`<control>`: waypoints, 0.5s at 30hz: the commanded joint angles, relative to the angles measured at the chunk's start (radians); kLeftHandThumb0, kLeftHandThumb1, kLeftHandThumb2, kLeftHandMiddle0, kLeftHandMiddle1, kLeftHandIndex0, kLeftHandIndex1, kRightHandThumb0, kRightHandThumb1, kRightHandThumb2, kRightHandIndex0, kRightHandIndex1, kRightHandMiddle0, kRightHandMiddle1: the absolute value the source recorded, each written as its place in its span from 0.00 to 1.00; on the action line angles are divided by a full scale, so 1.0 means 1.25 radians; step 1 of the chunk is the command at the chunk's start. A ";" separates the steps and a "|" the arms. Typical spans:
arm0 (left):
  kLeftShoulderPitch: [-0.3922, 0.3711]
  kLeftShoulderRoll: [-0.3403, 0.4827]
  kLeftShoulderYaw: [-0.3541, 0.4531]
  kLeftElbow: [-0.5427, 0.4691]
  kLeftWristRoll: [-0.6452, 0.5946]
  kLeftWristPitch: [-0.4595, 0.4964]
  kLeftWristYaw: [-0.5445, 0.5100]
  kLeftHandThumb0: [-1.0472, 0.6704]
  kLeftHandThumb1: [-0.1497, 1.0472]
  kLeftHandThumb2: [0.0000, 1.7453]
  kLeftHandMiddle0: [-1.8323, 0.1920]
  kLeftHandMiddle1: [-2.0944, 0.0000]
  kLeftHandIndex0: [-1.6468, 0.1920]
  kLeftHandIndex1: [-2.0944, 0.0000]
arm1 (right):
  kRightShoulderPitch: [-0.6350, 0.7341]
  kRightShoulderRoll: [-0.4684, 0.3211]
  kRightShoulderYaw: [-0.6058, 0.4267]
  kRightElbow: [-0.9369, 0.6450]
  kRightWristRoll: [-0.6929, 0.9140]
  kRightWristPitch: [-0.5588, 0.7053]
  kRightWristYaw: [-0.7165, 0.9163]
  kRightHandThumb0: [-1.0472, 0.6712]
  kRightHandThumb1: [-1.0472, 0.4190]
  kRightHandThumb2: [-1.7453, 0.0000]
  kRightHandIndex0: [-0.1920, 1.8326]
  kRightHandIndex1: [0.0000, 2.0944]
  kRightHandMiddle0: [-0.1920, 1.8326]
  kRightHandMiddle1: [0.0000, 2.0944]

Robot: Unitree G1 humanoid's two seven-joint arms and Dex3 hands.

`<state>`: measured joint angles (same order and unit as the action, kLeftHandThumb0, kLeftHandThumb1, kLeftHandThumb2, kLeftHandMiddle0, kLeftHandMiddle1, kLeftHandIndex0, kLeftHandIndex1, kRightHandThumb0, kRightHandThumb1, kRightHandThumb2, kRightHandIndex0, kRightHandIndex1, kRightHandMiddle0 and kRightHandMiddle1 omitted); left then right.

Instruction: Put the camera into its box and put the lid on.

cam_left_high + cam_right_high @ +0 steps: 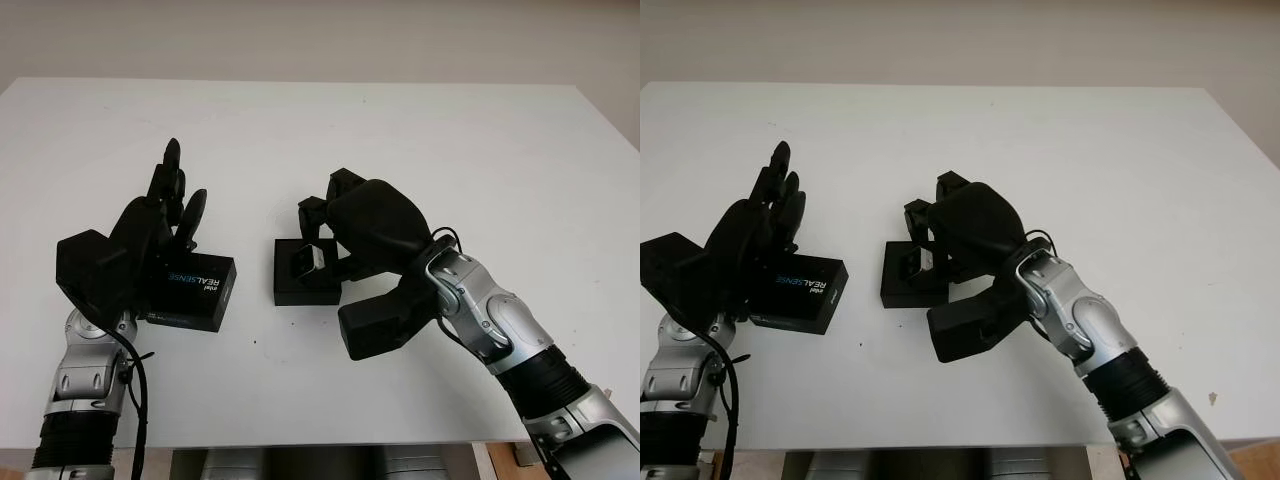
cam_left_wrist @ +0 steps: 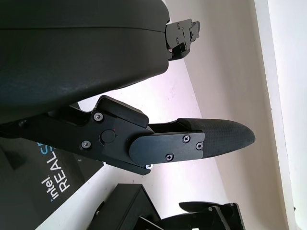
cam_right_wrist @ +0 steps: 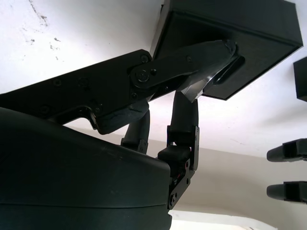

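The open black box [image 1: 296, 288] sits mid-table. The small silver camera [image 1: 310, 261] is just above or inside it, with my right hand [image 1: 322, 232] shut on it from the right; in the right wrist view the fingers pinch the camera [image 3: 198, 89] against the box [image 3: 230, 38]. The black lid [image 1: 197, 291], printed "intel REALSENSE", lies a little left of the box. Over the lid's left part my left hand [image 1: 178, 190] is open, fingers pointing away from me; whether it touches the lid I cannot tell. The lid [image 2: 52, 178] also shows under that hand.
The white table [image 1: 480, 150] stretches wide behind and to the right of both hands. Its front edge [image 1: 300, 440] runs close below the arms. A narrow strip of table separates lid and box.
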<state>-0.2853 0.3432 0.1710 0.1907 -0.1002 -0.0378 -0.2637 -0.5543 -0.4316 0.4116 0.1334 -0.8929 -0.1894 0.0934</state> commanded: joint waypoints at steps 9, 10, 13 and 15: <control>-0.003 0.008 0.006 -0.004 0.000 -0.008 -0.001 0.10 1.00 0.29 1.00 1.00 1.00 1.00 | 0.026 0.006 -0.045 -0.065 0.054 0.036 0.033 0.37 0.06 0.97 0.18 0.65 0.33 0.65; -0.002 0.008 0.006 -0.004 0.000 -0.008 -0.001 0.10 1.00 0.29 1.00 1.00 1.00 1.00 | 0.029 0.008 -0.048 -0.067 0.059 0.043 0.034 0.37 0.07 0.97 0.18 0.65 0.34 0.65; -0.002 0.012 0.006 -0.004 0.000 -0.007 -0.006 0.10 1.00 0.30 1.00 1.00 1.00 1.00 | 0.039 0.011 -0.054 -0.072 0.068 0.059 0.034 0.38 0.07 0.97 0.17 0.65 0.35 0.64; -0.003 0.012 0.008 -0.003 -0.003 -0.008 -0.009 0.10 1.00 0.30 1.00 1.00 1.00 1.00 | 0.047 0.013 -0.059 -0.070 0.075 0.059 0.023 0.38 0.07 0.97 0.18 0.64 0.35 0.61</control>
<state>-0.2853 0.3514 0.1758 0.1907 -0.1000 -0.0397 -0.2700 -0.5038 -0.4207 0.3517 0.0660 -0.8105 -0.1214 0.1331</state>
